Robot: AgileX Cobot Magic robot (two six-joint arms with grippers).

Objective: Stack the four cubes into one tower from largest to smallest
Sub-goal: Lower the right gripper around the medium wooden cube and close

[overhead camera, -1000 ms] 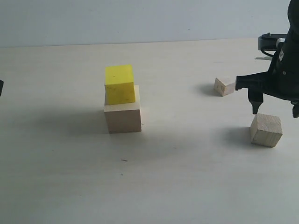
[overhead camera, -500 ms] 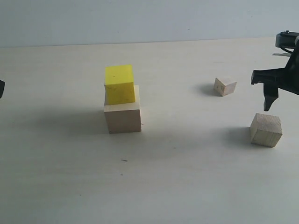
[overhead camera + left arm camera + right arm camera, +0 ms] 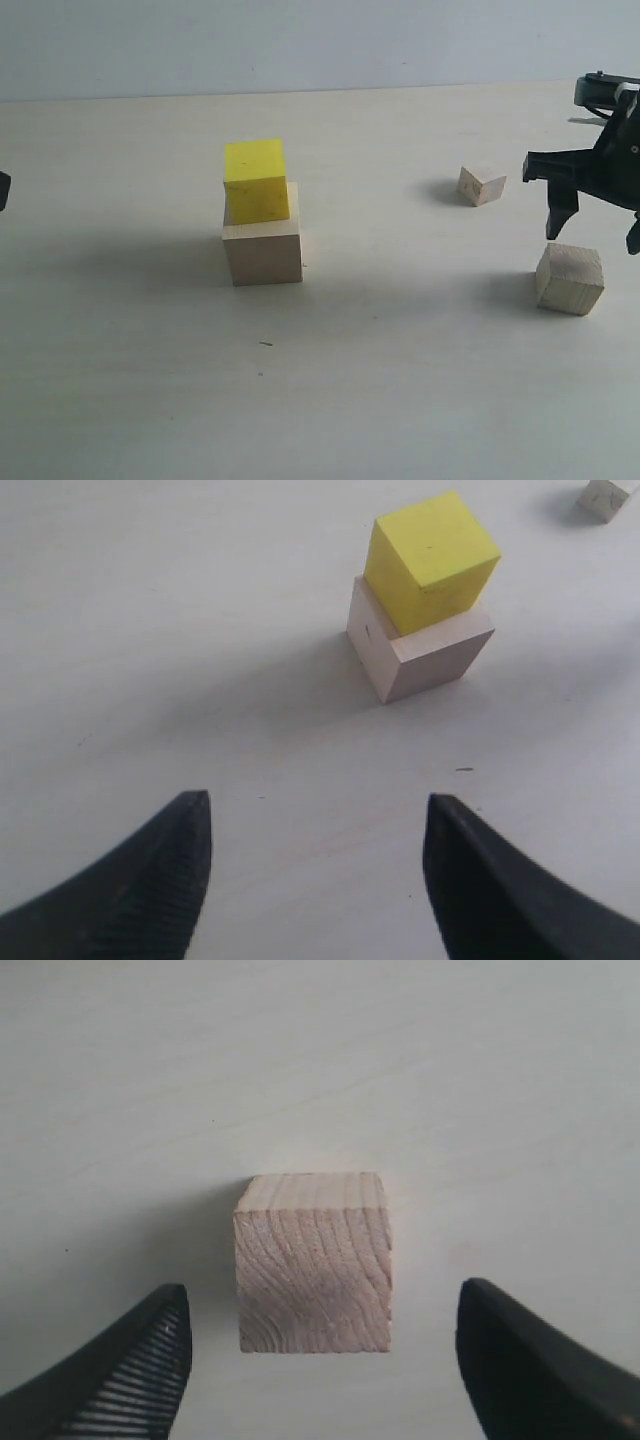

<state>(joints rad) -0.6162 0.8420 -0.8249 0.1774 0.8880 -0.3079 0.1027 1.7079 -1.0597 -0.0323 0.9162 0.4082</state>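
Cubes, counted: four; two are stacked and two lie singly on the tabletop (image 3: 400, 380).
Stack: the large pale wooden cube (image 3: 263, 255) stands left of centre with the yellow cube (image 3: 257, 180) on top. The yellow cube sits off-centre, leaving a strip of the lower cube's top bare on the right.
Medium grainy wooden cube (image 3: 569, 279): alone on the tabletop, close to the right border of the exterior view.
Small wooden cube (image 3: 481, 185): further back and to the left of the medium one, well apart from it.
Right gripper (image 3: 593, 238): it hangs over the medium cube with its jaws spread wide and empty. In the wrist view the cube lies in the gap, clear of both.
Left gripper (image 3: 318, 798): its jaws are parted and hold nothing, over bare tabletop with the stack ahead.
In the way: nothing lies between the stack and the loose cubes.
Open room: broad bare tabletop in front and between the two groups.
Edges: the far edge of the tabletop meets a pale wall.
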